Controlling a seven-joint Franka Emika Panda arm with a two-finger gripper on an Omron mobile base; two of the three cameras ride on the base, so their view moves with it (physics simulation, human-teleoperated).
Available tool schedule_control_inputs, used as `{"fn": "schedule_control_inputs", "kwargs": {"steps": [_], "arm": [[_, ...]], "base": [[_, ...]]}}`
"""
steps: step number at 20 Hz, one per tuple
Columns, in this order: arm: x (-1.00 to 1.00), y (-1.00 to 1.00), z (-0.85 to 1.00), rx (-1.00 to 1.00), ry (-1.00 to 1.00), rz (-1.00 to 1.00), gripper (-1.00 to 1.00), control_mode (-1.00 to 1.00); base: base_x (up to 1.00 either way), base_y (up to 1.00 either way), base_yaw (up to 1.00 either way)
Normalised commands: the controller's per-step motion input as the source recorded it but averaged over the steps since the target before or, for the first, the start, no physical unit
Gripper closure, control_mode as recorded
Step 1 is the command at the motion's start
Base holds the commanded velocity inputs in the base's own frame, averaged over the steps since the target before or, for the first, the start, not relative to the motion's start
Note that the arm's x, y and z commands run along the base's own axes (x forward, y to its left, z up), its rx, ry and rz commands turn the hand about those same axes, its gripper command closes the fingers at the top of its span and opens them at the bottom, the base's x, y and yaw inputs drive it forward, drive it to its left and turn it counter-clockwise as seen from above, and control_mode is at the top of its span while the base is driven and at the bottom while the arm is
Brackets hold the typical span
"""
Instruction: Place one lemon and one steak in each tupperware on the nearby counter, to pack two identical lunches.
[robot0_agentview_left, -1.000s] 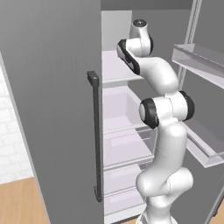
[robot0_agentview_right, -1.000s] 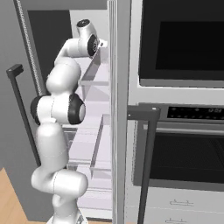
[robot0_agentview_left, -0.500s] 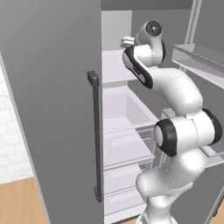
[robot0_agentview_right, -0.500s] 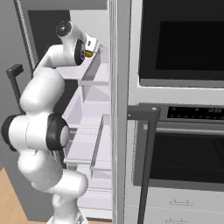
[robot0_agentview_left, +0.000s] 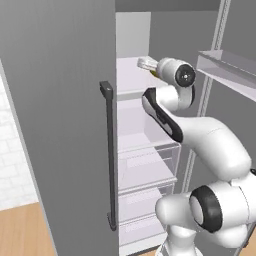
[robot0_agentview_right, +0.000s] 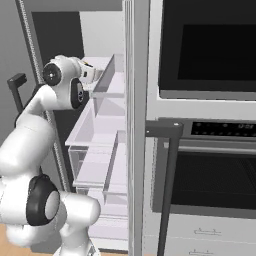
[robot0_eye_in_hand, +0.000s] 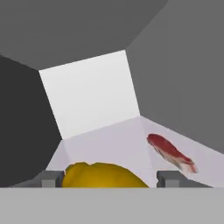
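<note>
One lemon (robot0_eye_in_hand: 101, 175) sits low in the hand view, right between the two dark fingertips (robot0_eye_in_hand: 51, 178) of the hand (robot0_eye_in_hand: 107, 179), on the pale shelf (robot0_eye_in_hand: 113, 142) inside the open fridge. The fingertips stand spread, one on each side of the yellow fruit, and whether they touch its skin cannot be told from this angle. A steak (robot0_eye_in_hand: 170, 152) lies on the same shelf, off to the right in that view and a little farther in, near the grey side wall and apart from the lemon. Its red-brown slab is stretched out along the shelf, with a paler end pointing toward the camera. The white back wall of the fridge stands behind both things.

From the left base view the white arm (robot0_agentview_left: 200, 135) reaches up from the lower right and bends into the upper part of the fridge, past the grey fridge door (robot0_agentview_left: 55, 115) with its dark vertical handle (robot0_agentview_left: 109, 155). A small patch of yellow shows just beside the wrist there. Clear drawers (robot0_agentview_left: 147, 165) sit below the arm. In the right base view the arm's wrist is at the level of the upper shelf, and a built-in oven (robot0_agentview_right: 210, 130) with a dark window stands to the right of the fridge.
</note>
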Motion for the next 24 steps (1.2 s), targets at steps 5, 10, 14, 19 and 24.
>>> {"fn": "schedule_control_inputs", "kwargs": {"steps": [5,10,14,19,24], "arm": [[-1.0,0.21,0.03,0.01,0.27,0.09,1.0,-1.0],[-1.0,0.05,-0.08,0.04,0.57,0.05,1.0,-1.0],[-1.0,0.1,-0.59,0.0,0.63,0.0,1.0,-1.0],[-0.2,0.03,-0.2,0.0,0.1,0.0,1.0,1.0],[0.0,0.0,0.0,0.0,0.0,0.0,1.0,1.0]], "base": [[0.0,0.0,0.0],[0.0,0.0,0.0],[0.0,0.0,0.0],[-0.8,0.16,0.0],[-1.0,0.37,0.0]]}}
